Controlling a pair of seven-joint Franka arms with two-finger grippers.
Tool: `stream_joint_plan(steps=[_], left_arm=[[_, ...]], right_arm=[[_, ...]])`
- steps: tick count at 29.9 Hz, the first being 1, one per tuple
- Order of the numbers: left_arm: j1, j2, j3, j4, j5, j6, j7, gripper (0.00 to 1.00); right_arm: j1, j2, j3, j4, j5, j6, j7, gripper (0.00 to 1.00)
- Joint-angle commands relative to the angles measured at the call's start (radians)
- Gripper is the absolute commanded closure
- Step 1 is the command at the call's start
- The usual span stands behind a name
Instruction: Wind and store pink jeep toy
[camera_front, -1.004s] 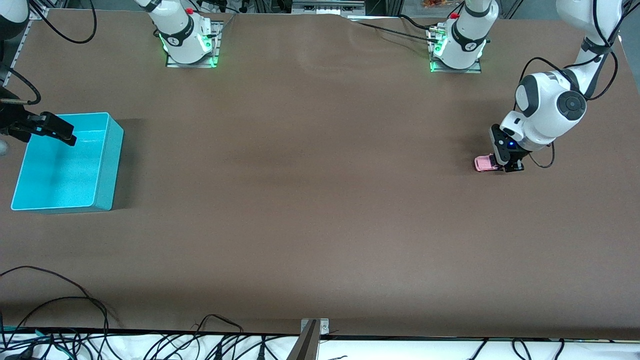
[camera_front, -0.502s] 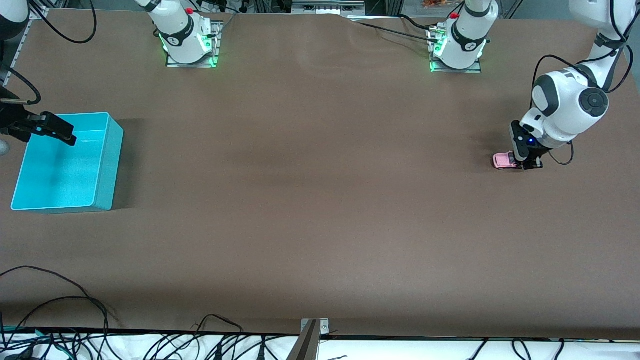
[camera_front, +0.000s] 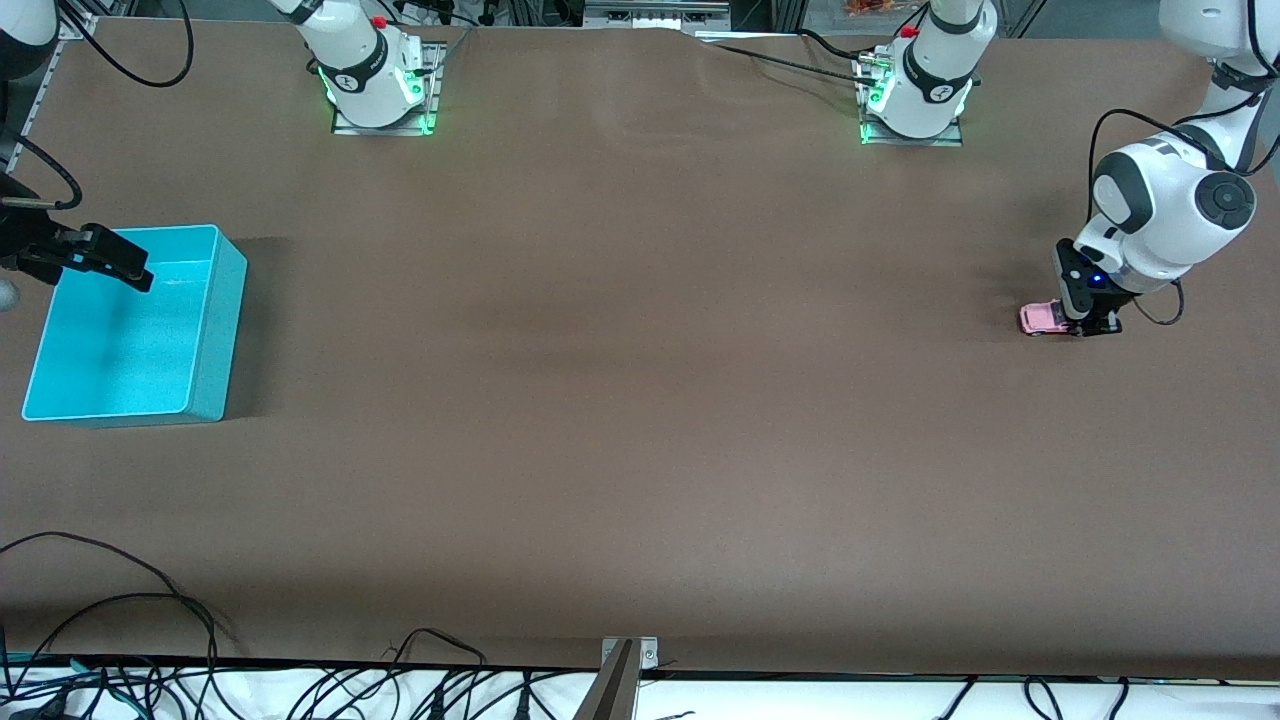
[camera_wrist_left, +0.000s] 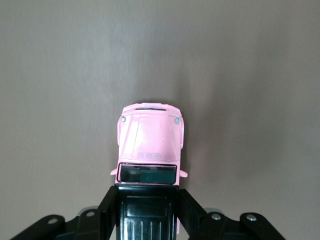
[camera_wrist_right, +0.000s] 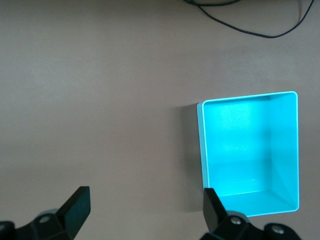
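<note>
The pink jeep toy (camera_front: 1040, 319) stands on the brown table near the left arm's end. My left gripper (camera_front: 1086, 325) is shut on its rear part. In the left wrist view the pink hood (camera_wrist_left: 150, 140) points away from the gripper (camera_wrist_left: 146, 202), and the black fingers (camera_wrist_left: 108, 210) press on both sides of the black roof. At the right arm's end of the table, my right gripper (camera_front: 122, 266) hangs open over the edge of the teal bin (camera_front: 215, 300). In the right wrist view nothing lies between its fingers (camera_wrist_right: 77, 200), and the bin (camera_wrist_right: 250, 145) is empty.
The two arm bases (camera_front: 378, 80) (camera_front: 915, 85) stand along the table's edge farthest from the front camera. Cables (camera_front: 120, 600) trail over the nearest edge, beside a metal bracket (camera_front: 628, 655).
The left gripper has dragged the pink jeep along the table toward the left arm's end. The right arm has not moved.
</note>
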Motion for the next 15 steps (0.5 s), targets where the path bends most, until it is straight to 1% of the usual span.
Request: stream_joint_plan(steps=[1, 15], left_arm=[[0.002, 0.108, 0.035, 0.017, -0.010, 0.004, 0.033, 1.00], [0.001, 0.111, 0.035, 0.032, -0.007, 0.003, 0.039, 1.00]], right_arm=[[0.003, 0.002, 0.004, 0.012, -0.021, -0.001, 0.000, 0.00], [0.003, 0.002, 0.004, 0.012, -0.021, -0.003, -0.002, 0.00]])
